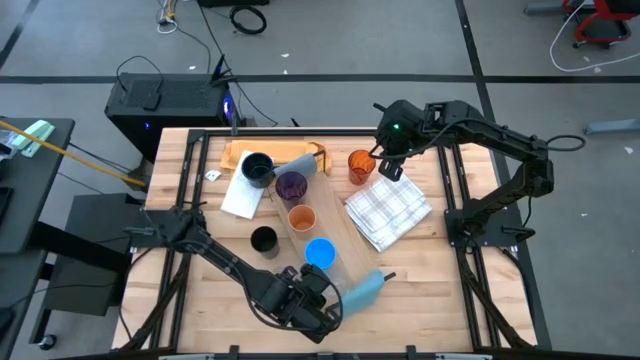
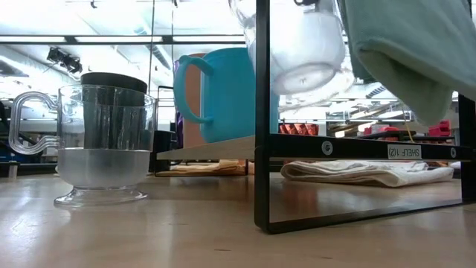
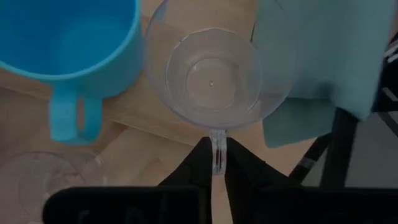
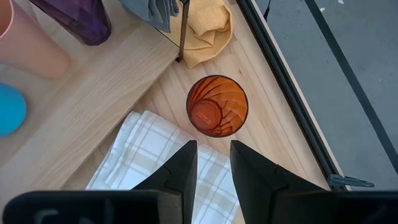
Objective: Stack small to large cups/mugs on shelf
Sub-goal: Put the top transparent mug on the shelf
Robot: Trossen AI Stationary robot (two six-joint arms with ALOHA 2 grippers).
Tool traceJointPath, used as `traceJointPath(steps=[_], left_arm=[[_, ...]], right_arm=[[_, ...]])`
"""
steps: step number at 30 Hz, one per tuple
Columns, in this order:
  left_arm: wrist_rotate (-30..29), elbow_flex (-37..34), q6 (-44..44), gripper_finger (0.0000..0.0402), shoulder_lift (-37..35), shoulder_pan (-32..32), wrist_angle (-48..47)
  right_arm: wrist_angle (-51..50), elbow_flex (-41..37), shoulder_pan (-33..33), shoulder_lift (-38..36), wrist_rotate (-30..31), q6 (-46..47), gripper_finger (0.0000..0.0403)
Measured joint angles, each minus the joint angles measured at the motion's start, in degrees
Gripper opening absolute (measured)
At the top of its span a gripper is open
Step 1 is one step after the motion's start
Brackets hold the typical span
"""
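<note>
Pinching the thin handle of a small clear glass (image 3: 211, 81) between its two dark fingers, the left claw (image 3: 214, 168) is holding that cup over the near end of the shelf (image 1: 345, 262), close to the front edge of the worktop (image 1: 450, 310). The glass is hanging mouth-up, with its handle pointing back toward the claw and its bowl reaching out over the pale plank. Right beside it on the plank, the bright blue mug (image 3: 65, 46) is sitting upright, and on the other side a blue-grey cloth piece (image 3: 317, 59) is draping over the shelf end, so the free spot is lying between those two. A second clear handled glass (image 2: 100, 145) is standing on the worktop off the shelf, nearer the left arm than the right.

Farther along the plank, a pale orange cup (image 1: 302, 218) and the purple tumbler (image 1: 291, 185) are lining up in a row running diagonally away, with the black cup (image 1: 264, 240) standing beside the shelf on the worktop and the dark navy mug (image 1: 257, 168) at the far end.

Farthest off, the right claw (image 4: 214, 158) is hovering over the white checked cloth (image 4: 143, 155), its fingers slightly spread and holding nothing, with the ribbed orange cup (image 4: 217, 106) standing straight ahead of it, just beyond the fingertips.
</note>
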Motion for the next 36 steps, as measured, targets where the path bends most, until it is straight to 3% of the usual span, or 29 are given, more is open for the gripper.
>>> traceJointPath(steps=[8,17,22,30,36], left_arm=[[0.2,0.0,-0.1,0.0048,0.5,0.0,-2.0],[0.0,0.0,0.7,0.0027,0.5,0.1,-2.3],[0.2,0.1,0.4,0.005,1.0,0.1,-4.0],[1.9,0.0,0.9,0.0027,2.3,0.1,-2.8],[1.7,0.0,0.6,0.0066,2.3,0.3,-2.8]], right_arm=[[0.0,0.0,0.0,0.0,0.0,0.0,0.0103],[0.0,0.0,0.0,0.0,0.0,0.0,0.0103],[0.0,0.0,0.0,0.0,0.0,0.0,0.0103],[0.0,0.0,0.0,0.0,0.0,0.0,0.0103],[0.0,0.0,0.0,0.0,0.0,0.0,0.0103]])
